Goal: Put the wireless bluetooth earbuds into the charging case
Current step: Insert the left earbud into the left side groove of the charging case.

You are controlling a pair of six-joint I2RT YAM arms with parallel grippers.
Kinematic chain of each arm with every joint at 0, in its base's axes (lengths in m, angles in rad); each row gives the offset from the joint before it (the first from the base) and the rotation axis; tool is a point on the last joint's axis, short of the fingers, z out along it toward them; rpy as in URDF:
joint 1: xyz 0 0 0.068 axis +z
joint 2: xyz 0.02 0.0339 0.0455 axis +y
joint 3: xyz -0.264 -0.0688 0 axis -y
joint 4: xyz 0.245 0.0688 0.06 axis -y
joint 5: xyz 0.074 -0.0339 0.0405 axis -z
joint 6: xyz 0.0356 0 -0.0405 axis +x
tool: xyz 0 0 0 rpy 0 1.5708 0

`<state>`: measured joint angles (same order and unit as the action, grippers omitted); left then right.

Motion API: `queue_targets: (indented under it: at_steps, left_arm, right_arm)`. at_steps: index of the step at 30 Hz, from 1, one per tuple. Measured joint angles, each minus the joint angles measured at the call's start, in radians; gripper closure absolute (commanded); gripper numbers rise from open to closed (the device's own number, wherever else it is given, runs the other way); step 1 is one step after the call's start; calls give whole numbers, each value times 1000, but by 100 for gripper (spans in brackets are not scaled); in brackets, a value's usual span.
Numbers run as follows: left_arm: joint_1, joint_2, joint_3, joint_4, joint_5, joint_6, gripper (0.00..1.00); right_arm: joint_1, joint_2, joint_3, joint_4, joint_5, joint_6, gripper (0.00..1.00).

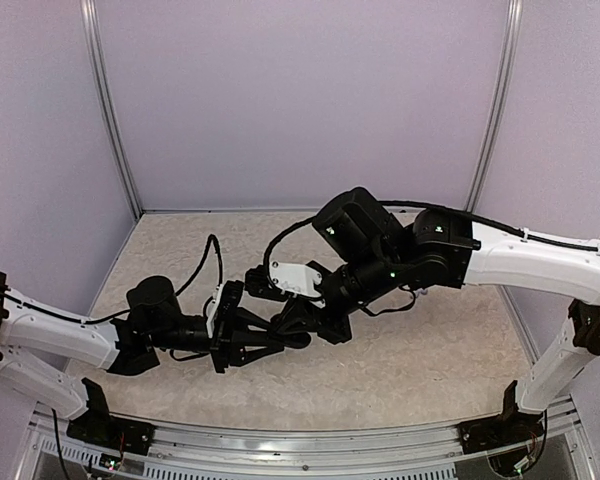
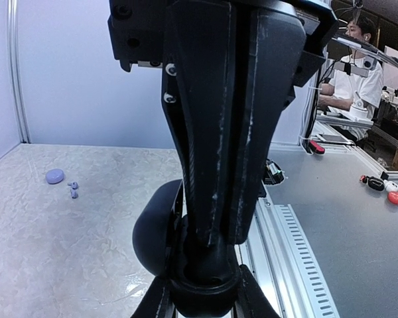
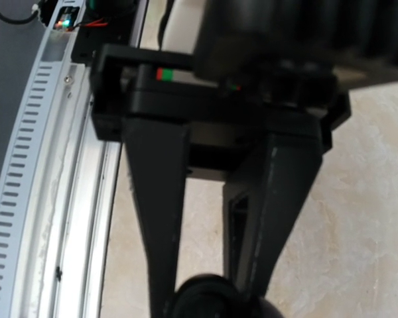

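Left tool (image 2: 211, 245), closed on a black object, hangs beside the closed right tool (image 3: 205, 291) over the counter (image 2: 53, 258); lavender earbud (image 2: 73, 191) at nine o'clock.

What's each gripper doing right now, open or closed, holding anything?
The left gripper: closed, apparently on a black case.
The right gripper: closed; whether it pinches anything cannot be told.

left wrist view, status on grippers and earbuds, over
Left gripper shut on black rounded object. Right gripper shut, load unclear. Lavender earbud loose on table beside lavender case. No obstruction seen.
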<state>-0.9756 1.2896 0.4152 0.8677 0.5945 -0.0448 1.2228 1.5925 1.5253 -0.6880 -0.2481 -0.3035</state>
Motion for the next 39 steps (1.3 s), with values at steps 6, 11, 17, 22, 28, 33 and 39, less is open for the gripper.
queue_targets:
  at_steps: [6, 11, 17, 22, 28, 33, 39]
  left_arm:
    - [2, -1, -2, 3, -1, 0, 90]
    - [2, -3, -5, 6, -4, 0, 90]
    - [2, -6, -5, 13, -10, 0, 90]
    - [4, -7, -5, 30, -16, 0, 90]
    - [8, -8, -5, 50, -28, 0, 90]
    - [8, -8, -5, 66, -31, 0, 90]
    - [8, -8, -5, 69, -29, 0, 90]
  right_arm:
    - [0, 1, -10, 14, 2, 15, 100]
    - [0, 2, -10, 18, 5, 20, 93]
    - [0, 2, -6, 19, 22, 25, 85]
    - [0, 0, -2, 19, 30, 31, 78]
    - [0, -5, 0, 17, 29, 32, 67]
    - [0, -20, 0, 20, 30, 31, 68]
    - [0, -47, 0, 42, 35, 28, 69]
